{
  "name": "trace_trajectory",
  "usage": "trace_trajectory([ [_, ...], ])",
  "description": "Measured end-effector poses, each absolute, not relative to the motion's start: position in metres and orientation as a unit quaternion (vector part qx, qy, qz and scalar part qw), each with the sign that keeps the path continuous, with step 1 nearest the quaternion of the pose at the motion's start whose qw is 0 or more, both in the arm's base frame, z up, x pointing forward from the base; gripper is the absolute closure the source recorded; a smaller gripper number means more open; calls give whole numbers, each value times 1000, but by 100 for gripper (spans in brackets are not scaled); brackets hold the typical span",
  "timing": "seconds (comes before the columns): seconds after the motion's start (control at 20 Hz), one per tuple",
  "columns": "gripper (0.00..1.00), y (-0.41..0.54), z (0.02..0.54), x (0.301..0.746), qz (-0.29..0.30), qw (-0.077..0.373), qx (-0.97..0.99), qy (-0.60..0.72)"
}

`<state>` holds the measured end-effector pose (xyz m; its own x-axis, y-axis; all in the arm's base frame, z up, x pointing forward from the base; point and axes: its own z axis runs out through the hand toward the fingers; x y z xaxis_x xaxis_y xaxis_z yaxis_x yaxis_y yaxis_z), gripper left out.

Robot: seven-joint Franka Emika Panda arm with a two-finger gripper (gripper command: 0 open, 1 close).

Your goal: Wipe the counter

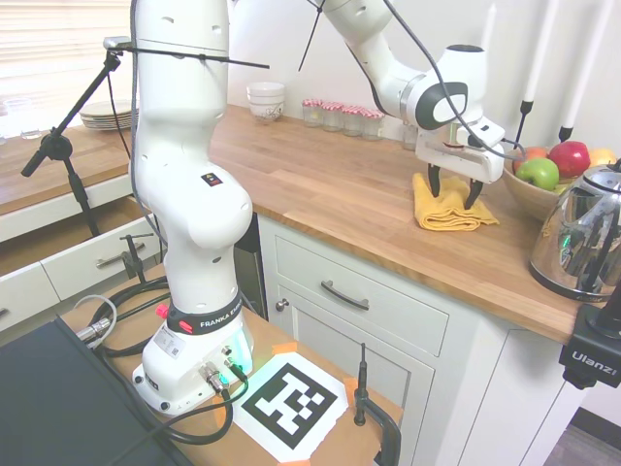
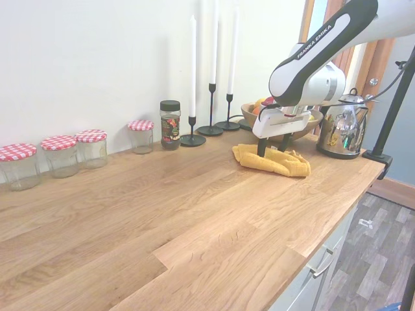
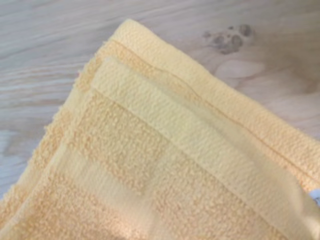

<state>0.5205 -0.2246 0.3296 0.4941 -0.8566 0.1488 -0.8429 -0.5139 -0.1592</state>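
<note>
Kitchen desk (image 2: 194,214) of warm plank wood fills my view. My claw (image 1: 452,187) is spread, fingers straddling one yellow cloth (image 2: 275,162) directly beneath it, on the desk. I judge the cloth soft, light and limp; I'd pinch its bunched middle fold. Beyond the claw: four checked-lid jars (image 2: 58,154), three candlesticks (image 2: 211,123), one spice jar (image 2: 170,124), one fruit bowl (image 1: 529,189), one kettle (image 1: 582,238).
</note>
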Motion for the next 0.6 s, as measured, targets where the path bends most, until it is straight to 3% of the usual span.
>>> trace_trajectory([
  [0.6, 100, -236, 328, 515, -104, 41, -855, 506],
])
